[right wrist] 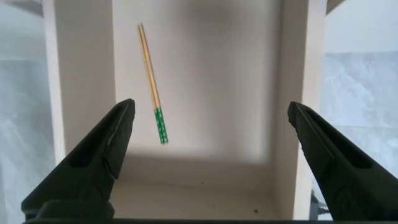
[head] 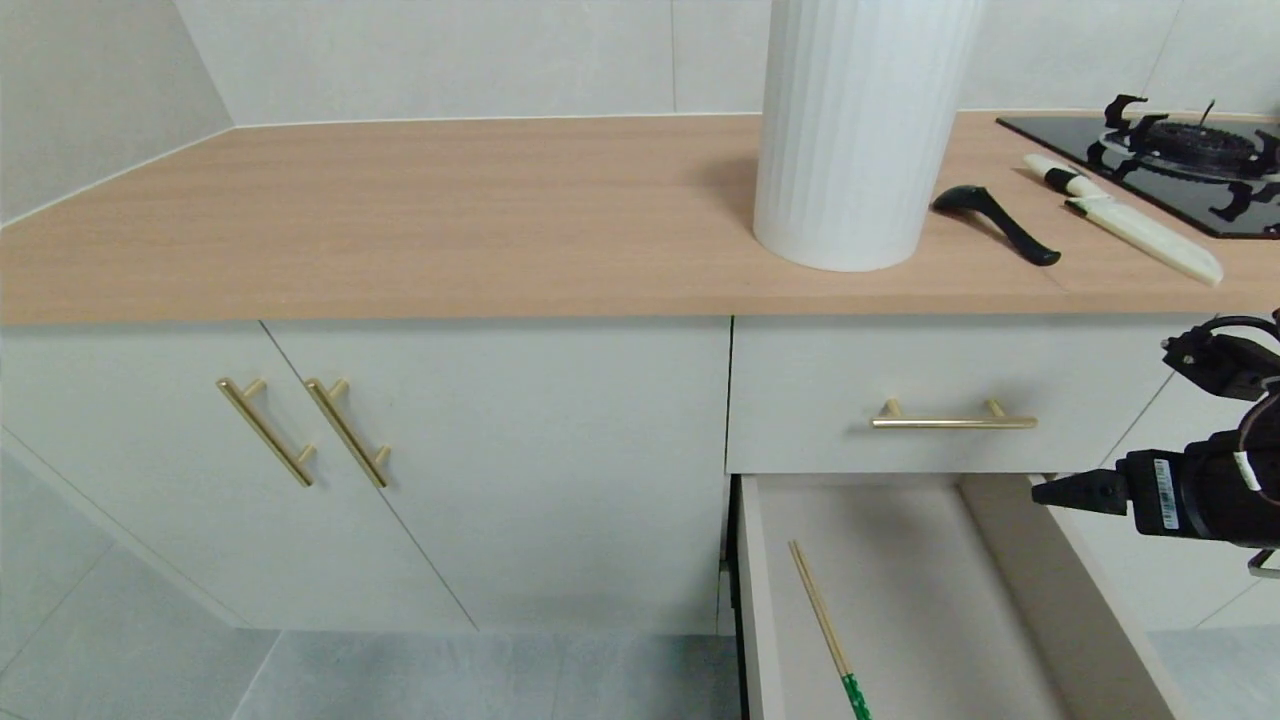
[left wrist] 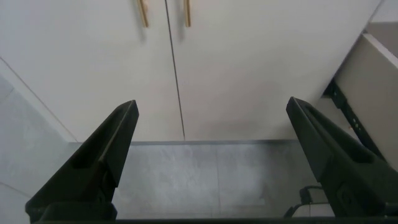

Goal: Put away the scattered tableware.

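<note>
**Status.** The open drawer sits under a closed drawer front with a brass handle. 1 pair of chopsticks lies flat on the drawer floor, near its left wall. 2 items lie on the counter: a black spoon and a knife, side by side but apart, between a tall white ribbed container and the stove. The task is judged part done.

**Grippers.** The right gripper hangs above the drawer with its jaws spread wide and nothing between them. In the head view it sits just beside the drawer's right wall. The left gripper is low, facing the cabinet doors and the floor, jaws also apart and empty.

**Risks, as judged.**
1. The right arm must rise from drawer level to the counter. The counter edge and the brass handle stand in that path, so a straight lift could strike either.
2. The spoon's bowl lies near the white container. A wide approach from that side could knock the container over.
3. The knife is long and slim. A grip off its middle, or on the blade, could let it tilt and slip.
4. The knife tip lies near the counter's front edge. A nudge could send it to the floor.
5. A release from too high could bounce an item off the chopsticks or the drawer wall
</note>
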Robot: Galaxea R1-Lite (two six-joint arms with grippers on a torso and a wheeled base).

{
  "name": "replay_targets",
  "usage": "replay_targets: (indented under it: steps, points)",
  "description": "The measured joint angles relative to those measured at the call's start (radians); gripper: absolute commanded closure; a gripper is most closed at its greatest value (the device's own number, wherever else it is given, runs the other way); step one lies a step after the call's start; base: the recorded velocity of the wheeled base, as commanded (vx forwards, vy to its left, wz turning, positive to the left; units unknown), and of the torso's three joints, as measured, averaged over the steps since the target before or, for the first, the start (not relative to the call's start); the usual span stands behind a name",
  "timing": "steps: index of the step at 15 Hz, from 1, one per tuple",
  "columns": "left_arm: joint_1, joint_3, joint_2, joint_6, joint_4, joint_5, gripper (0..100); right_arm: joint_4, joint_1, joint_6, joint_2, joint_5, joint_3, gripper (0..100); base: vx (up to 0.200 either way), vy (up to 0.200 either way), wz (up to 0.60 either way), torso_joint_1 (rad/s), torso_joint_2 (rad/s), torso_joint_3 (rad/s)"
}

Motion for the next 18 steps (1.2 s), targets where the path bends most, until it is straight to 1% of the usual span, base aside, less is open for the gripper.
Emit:
replay_targets:
  steps: [10,14,16,18]
  points:
    - [0.0,0.0,0.0,0.0,0.0,0.0,0,0.0,0.007,-0.001,-0.002,0.005,0.011,0,0.0,0.0,0.0,0.184,-0.46,-0.273]
    - [0.0,0.0,0.0,0.0,0.0,0.0,0,-0.013,0.008,-0.054,-0.003,0.0,0.018,0,0.0,0.0,0.0,0.039,-0.08,-0.051]
    - [0.0,0.0,0.0,0.0,0.0,0.0,0,-0.083,0.006,-0.08,-0.004,0.005,0.004,0,0.0,0.0,0.0,0.0,0.0,0.0]
    - [0.0,0.0,0.0,0.0,0.0,0.0,0,-0.147,-0.002,-0.152,0.022,0.017,-0.053,0,0.0,0.0,0.0,0.0,0.0,0.0]
